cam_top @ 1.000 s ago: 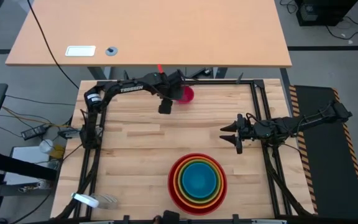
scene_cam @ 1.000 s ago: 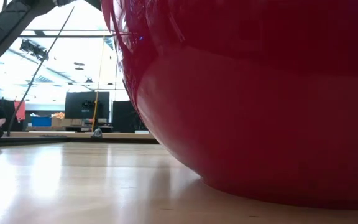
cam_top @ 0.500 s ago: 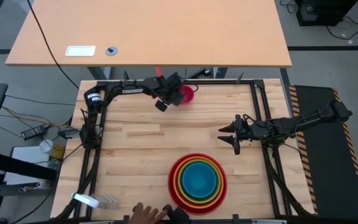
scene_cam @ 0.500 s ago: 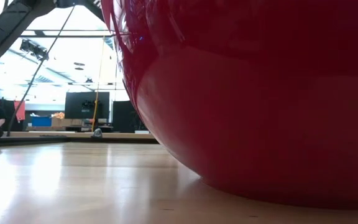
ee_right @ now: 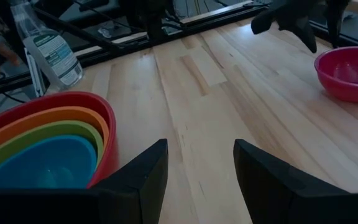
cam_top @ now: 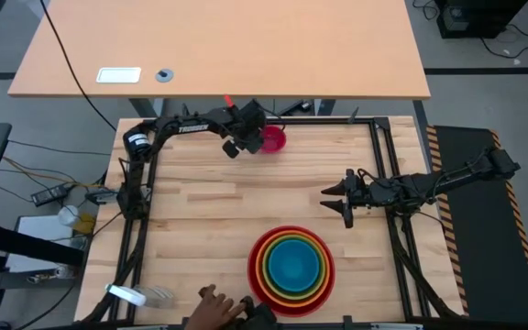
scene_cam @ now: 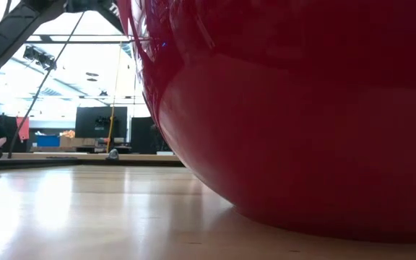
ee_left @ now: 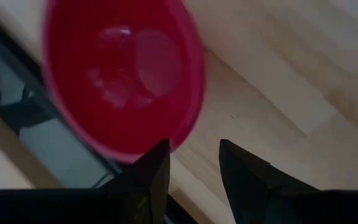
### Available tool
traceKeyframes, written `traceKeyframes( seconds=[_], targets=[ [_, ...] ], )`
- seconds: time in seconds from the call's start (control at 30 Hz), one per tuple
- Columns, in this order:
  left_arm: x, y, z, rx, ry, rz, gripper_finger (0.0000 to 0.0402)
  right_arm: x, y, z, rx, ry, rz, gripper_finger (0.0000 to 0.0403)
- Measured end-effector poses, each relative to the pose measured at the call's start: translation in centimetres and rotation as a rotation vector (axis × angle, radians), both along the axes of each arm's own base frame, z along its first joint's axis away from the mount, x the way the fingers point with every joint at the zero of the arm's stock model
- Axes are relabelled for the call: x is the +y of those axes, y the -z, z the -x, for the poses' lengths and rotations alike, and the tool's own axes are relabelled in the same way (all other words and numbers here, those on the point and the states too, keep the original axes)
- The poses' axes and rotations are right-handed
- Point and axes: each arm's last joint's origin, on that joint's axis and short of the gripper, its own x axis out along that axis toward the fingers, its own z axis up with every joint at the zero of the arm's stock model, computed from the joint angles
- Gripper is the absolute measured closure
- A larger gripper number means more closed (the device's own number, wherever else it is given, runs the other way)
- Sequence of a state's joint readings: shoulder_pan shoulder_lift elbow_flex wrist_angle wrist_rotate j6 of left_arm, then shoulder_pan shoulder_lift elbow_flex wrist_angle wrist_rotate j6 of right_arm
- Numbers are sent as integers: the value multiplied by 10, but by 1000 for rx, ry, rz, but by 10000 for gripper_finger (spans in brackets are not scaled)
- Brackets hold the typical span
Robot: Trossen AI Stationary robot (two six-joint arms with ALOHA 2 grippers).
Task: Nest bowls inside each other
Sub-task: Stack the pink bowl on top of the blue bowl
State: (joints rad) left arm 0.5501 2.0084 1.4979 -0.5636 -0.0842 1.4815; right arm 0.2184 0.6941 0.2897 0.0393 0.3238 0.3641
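Note:
The pink bowl (cam_top: 273,139) stands upright on its base near the table's far edge, beside the dark frame rail; it also shows in the left wrist view (ee_left: 123,74) and the right wrist view (ee_right: 347,71). My left gripper (cam_top: 255,137) hangs over its left side, open, pointing steeply down, nothing between its fingers (ee_left: 194,162). The red bowl (cam_top: 291,266) sits near the front edge with the orange, green and blue bowls nested inside it (ee_right: 42,146). My right gripper (cam_top: 340,198) waits open at the right (ee_right: 197,158). My left gripper's one fingertip (ee_left: 161,152) stands right at the pink bowl's rim (ee_left: 173,140), coming from above at a slant. Whether it touches the rim I cannot tell. The bowl stays on the table.
A person's hand (cam_top: 214,307) reaches in at the near edge, left of the stack. A spray bottle (ee_right: 48,46) stands at the near left corner (cam_top: 136,295). The red bowl (scene_cam: 287,115) fills the low view. Bare wood lies between the pink bowl and the stack.
My left gripper has rolled about its own axis and sunk a little, closing on the pink bowl near the far edge. The bowl has stayed in place. A person's hand has come in at the near edge.

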Motion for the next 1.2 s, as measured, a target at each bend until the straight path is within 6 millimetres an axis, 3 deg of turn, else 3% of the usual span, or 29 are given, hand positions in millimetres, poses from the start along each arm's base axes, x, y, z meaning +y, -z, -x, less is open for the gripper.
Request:
traceKeyframes(
  seconds=[0.27, 0.6, 0.7, 0.83, 0.9, 1.07, 1.2],
  targets=[
    [-5, 10, -10, 33, 135, -49, 277, 0, 0, -1, 0, -1, 0, 213],
    [-8, 9, -13, 24, 169, -71, 288, -2, 2, -3, 11, 8, -1, 213],
    [-7, 12, -13, 30, 166, -66, 313, -2, 2, -3, 7, 7, -2, 213],
    [-8, 12, -13, 20, 140, -54, 379, -2, 2, -3, 8, 7, -2, 213],
    [-8, 10, -14, 0, 99, -44, 389, -2, 2, -3, 9, 6, -2, 213],
    [-22, -13, -15, -46, -2, -99, 395, -2, 3, -3, 18, 7, -1, 213],
    [-58, -48, -19, -79, -2, -205, 398, -2, 3, -3, 17, 8, -1, 213]
  ],
)
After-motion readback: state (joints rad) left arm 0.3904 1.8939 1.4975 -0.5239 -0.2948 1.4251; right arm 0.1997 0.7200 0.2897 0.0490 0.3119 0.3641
